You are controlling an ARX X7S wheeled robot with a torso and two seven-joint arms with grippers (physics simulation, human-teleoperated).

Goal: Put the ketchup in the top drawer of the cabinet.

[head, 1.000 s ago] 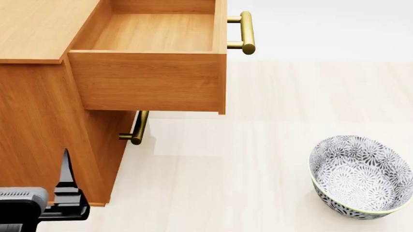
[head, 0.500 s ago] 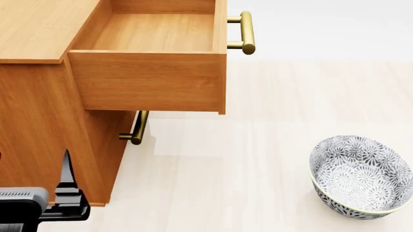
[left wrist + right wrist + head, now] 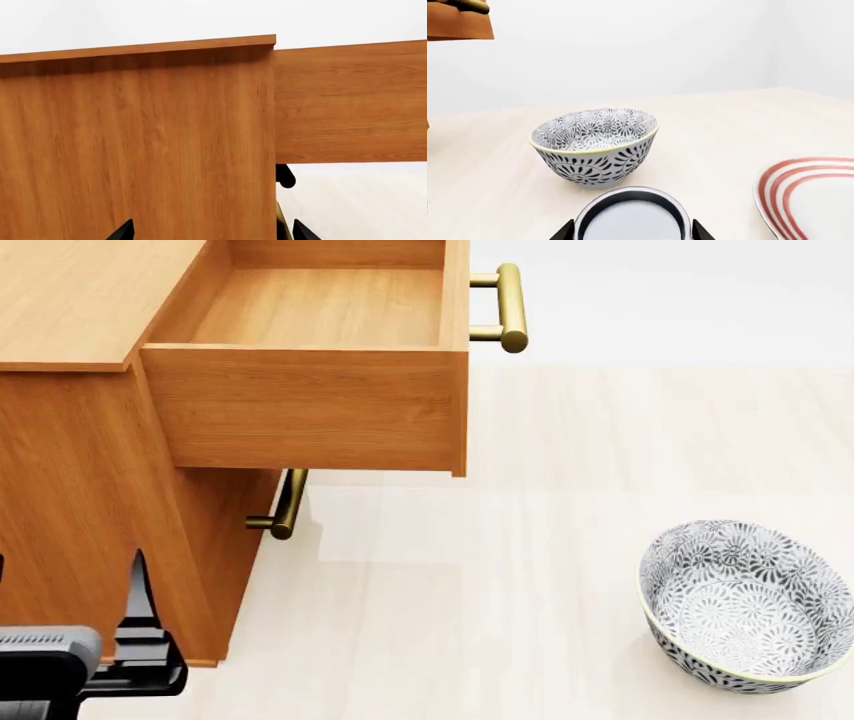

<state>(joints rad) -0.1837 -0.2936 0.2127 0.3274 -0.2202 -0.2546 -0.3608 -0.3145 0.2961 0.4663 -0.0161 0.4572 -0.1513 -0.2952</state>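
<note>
The cabinet (image 3: 80, 490) stands at the left of the head view, and its side fills the left wrist view (image 3: 133, 145). The top drawer (image 3: 314, 405) is pulled out and its inside looks bare; its side also shows in the left wrist view (image 3: 347, 105). My left gripper (image 3: 212, 232) is open and empty beside the cabinet's side, low at the left of the head view (image 3: 134, 625). The ketchup (image 3: 630, 222) shows only its silver lid. My right gripper (image 3: 632, 232) has its fingertips (image 3: 568, 231) close against both sides of it. The right gripper is outside the head view.
A grey patterned bowl (image 3: 743, 608) sits on the pale surface at the right, just beyond the ketchup in the right wrist view (image 3: 594, 145). A red-striped white plate (image 3: 814, 195) lies beside it. The lower drawer's brass handle (image 3: 282, 505) sticks out under the open drawer.
My left gripper has sunk very slightly in the head view. The drawer and the bowl have not moved.
</note>
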